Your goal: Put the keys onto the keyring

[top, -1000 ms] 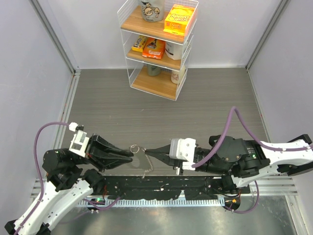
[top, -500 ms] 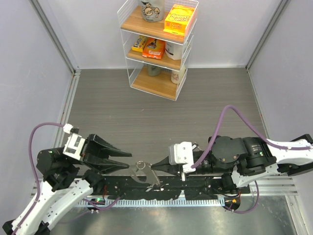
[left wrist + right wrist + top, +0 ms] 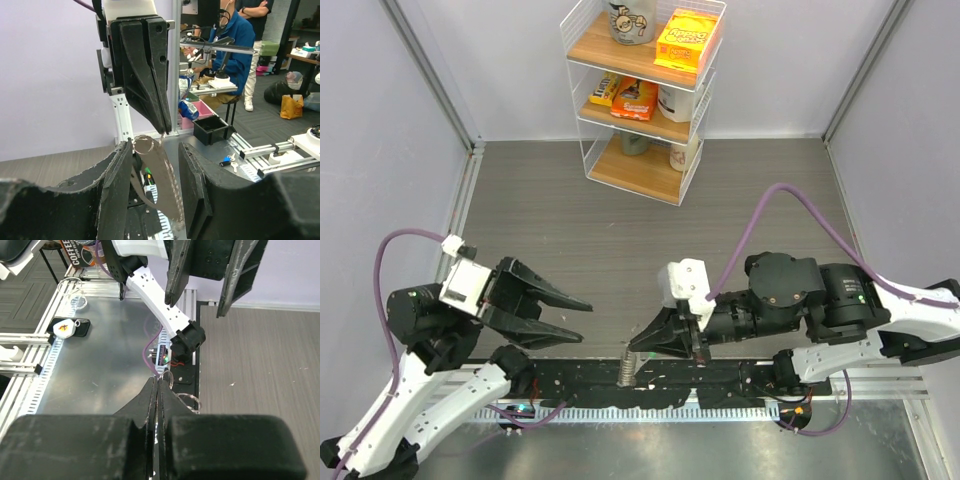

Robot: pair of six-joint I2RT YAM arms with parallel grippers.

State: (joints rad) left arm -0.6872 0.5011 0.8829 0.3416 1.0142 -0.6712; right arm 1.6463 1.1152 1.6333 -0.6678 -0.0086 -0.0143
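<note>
On the grey table (image 3: 570,230), a white wire rack (image 3: 640,172) holds a yellow box (image 3: 686,40), snack packets (image 3: 635,98) and mugs (image 3: 631,20)

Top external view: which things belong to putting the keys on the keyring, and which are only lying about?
Job: keyring, pinched by the shut right tool; open left tool. I cannot find the keys.
Lying about: wire shelf, yellow box, mug, snack packets.

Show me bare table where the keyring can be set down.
Free: the wide grey table between the wire shelf and both arms. Crowded: the near edge, where the open left gripper faces the right gripper holding the keyring.
</note>
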